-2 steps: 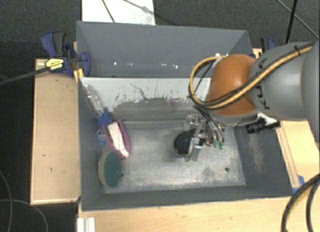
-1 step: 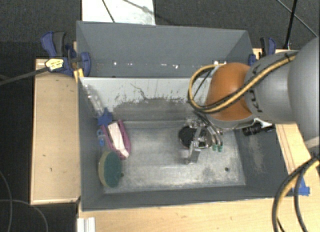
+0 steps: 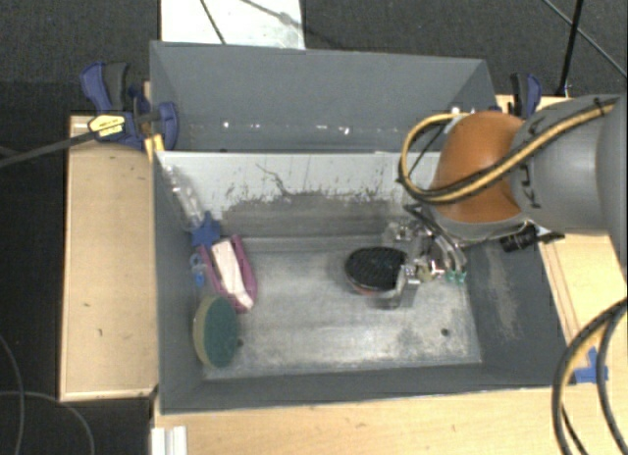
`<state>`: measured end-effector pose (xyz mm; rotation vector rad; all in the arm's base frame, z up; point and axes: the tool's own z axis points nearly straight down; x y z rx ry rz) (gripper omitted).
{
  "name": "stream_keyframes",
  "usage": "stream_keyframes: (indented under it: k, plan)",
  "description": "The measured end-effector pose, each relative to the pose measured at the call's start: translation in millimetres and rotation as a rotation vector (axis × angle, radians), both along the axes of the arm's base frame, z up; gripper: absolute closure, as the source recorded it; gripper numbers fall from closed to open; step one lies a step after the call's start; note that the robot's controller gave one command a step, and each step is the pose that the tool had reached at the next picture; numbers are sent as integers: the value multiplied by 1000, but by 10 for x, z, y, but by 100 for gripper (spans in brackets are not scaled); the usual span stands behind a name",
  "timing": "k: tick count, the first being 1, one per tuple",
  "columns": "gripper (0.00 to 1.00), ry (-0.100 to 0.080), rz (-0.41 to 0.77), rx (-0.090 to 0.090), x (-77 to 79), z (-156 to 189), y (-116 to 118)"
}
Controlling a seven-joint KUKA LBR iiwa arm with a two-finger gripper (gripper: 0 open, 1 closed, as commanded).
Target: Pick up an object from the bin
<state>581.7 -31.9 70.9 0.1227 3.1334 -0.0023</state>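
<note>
From the camera view above the bin (image 3: 324, 355), the arm comes in from the right, its orange cover (image 3: 476, 169) and looped cables hanging over the right half. The gripper (image 3: 410, 269) is low, near the bin floor, right up against the right-hand edge of a dark, flattish oval thing (image 3: 373, 267) that lies a little right of the middle. Whether the gripper is open or closed I cannot tell from here, nor whether it has the oval thing in its grasp; the metalwork hides that edge.

The oval thing looks low and rounded, with a dull black top that seems textured and a hint of a reddish rim underneath. My guess is that it is light and fairly stiff, not fragile, and best taken across its narrow width at the rim, since the domed top may let it slip out.

Well apart, against the left wall, lie a pink and blue bundle (image 3: 234, 269) and, just beside it nearer the front, a round green disc (image 3: 218, 330).

I can read no brand, label or writing on anything in the bin.
</note>
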Motion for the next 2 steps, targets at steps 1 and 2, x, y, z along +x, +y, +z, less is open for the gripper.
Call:
stream_keyframes:
  k: [1,2]
  plan:
    - [100,3,3,2,-10,-7,28]
    - [100,-4,-38,3,-114,1424,184]
